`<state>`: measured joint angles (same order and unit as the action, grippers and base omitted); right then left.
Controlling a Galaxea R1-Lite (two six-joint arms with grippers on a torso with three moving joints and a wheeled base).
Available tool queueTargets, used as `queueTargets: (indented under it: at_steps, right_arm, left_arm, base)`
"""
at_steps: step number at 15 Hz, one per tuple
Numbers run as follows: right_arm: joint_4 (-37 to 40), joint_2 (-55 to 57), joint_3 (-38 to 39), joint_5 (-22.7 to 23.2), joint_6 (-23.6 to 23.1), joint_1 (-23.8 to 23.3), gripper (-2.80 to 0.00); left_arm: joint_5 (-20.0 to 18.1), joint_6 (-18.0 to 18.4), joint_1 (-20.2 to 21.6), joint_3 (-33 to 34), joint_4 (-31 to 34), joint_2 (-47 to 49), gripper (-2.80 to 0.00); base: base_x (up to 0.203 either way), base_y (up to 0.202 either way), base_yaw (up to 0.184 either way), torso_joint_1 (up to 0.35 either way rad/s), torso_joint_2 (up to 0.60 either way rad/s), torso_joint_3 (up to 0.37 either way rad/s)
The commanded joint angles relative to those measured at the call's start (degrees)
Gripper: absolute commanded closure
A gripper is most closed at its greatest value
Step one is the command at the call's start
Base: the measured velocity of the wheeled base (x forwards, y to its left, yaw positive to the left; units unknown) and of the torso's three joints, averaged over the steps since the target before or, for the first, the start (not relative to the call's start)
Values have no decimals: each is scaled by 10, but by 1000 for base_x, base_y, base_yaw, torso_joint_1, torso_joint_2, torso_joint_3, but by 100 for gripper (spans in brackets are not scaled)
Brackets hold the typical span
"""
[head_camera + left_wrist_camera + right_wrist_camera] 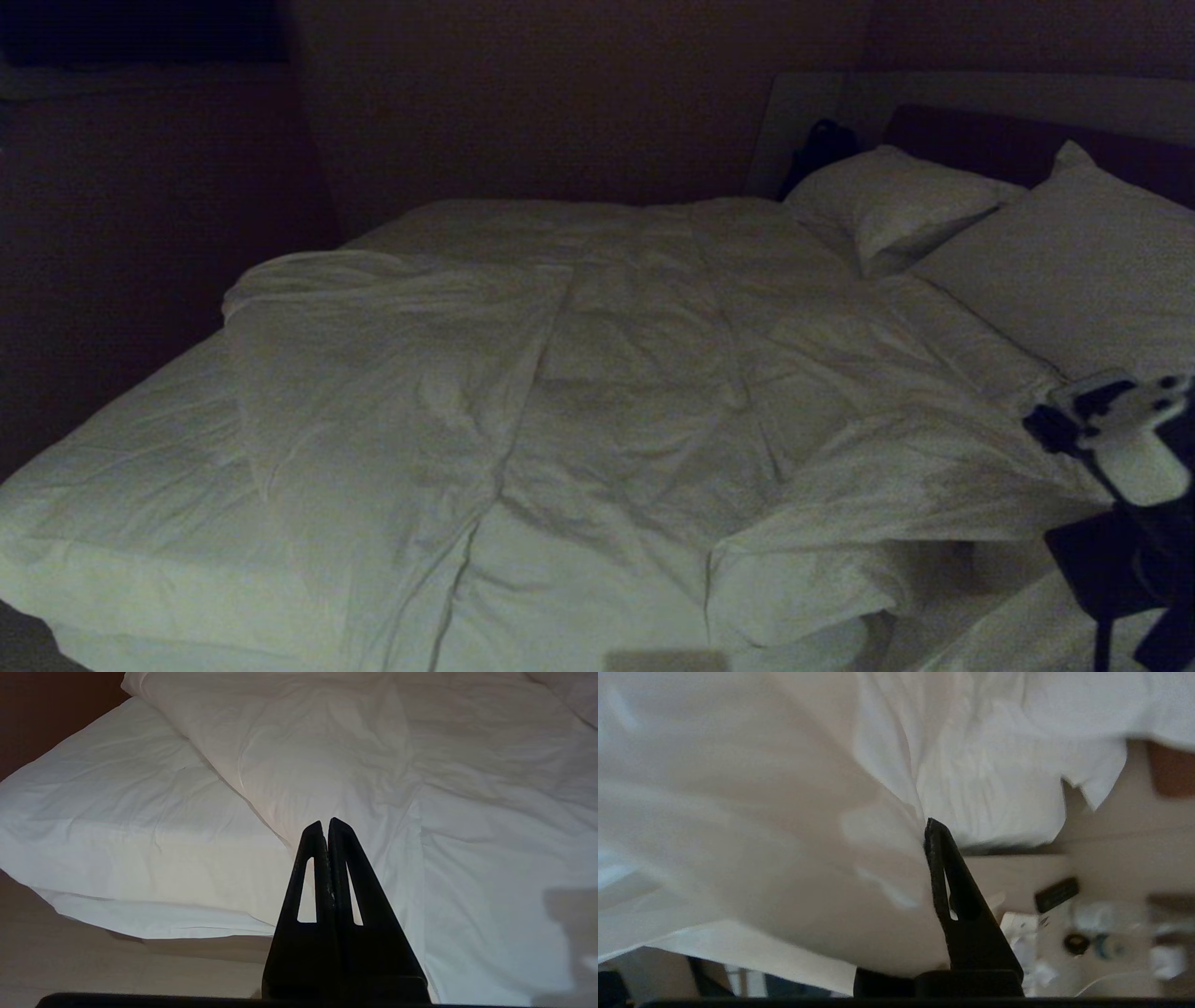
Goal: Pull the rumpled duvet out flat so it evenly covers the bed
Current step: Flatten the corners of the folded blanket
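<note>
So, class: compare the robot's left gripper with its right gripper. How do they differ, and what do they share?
The left gripper is shut on nothing and hangs clear of the bed; the right gripper is shut on the duvet. Both left fingers show; white fabric covers one right finger. Both are black and closed.

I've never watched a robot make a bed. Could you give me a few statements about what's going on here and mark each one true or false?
1. The duvet already covers the whole bed. False: bare sheet shows along the bed's left side.
2. Two pillows lie at the head of the bed. True.
3. The right gripper is shut on duvet fabric. True.
4. The left gripper is also pulling the duvet. False: it is shut on nothing, clear of the cloth.
5. The duvet lies smooth. False: it is creased and bunched near the front right.
</note>
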<state>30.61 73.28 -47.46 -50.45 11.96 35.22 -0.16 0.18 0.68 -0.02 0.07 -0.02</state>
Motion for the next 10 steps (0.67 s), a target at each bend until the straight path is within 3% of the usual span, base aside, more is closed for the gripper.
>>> queueTargets:
  at_steps: [1,7,10]
  right_arm:
    - [6,-111,35,17,7,-12,0]
    - [36,-253,78,64,12,-50,0]
    - [53,-315,96,95,12,-98,0]
  left_arm:
    - [0,0,0,0,0,0,0]
    - [1,0,0,0,0,0,0]
    - [1,0,0,0,0,0,0]
  base:
    - [0,0,0,0,0,0]
    - [0,0,0,0,0,0]
    - [0,0,0,0,0,0]
